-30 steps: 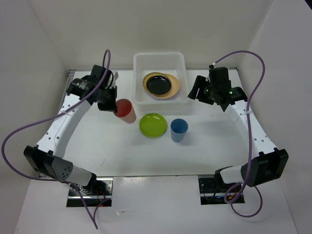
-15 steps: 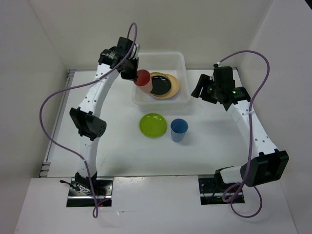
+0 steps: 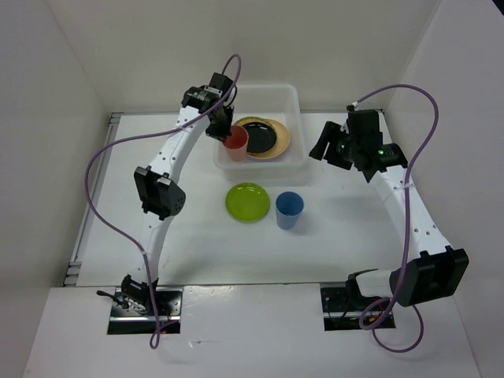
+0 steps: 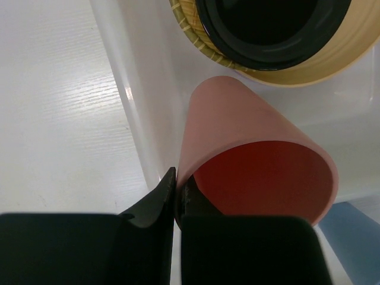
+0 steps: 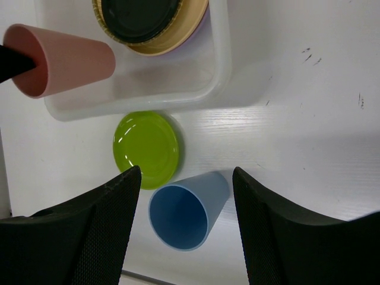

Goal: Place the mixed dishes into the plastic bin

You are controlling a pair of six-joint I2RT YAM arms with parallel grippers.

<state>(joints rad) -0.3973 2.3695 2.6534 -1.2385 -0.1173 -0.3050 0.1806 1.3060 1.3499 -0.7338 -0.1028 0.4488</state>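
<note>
My left gripper (image 3: 224,132) is shut on the rim of the red cup (image 3: 235,142) and holds it inside the plastic bin (image 3: 260,95), at its left side. In the left wrist view the fingers (image 4: 155,202) pinch the red cup's (image 4: 261,160) wall. The black plate (image 3: 257,137) lies on the tan woven disc (image 3: 279,145) in the bin; a lavender edge (image 5: 200,39) shows under them. The lime green plate (image 3: 247,201) and the blue cup (image 3: 289,209) stand on the table in front of the bin. My right gripper (image 3: 324,146) is open and empty, right of the bin.
White walls close in the table at the back and both sides. The left arm's elbow (image 3: 158,193) stands over the table's left part. A metal strip (image 3: 76,252) runs along the left edge.
My left gripper carried the red cup from the table left of the bin up over the bin's rim and down into its left side. The right gripper barely moved.
</note>
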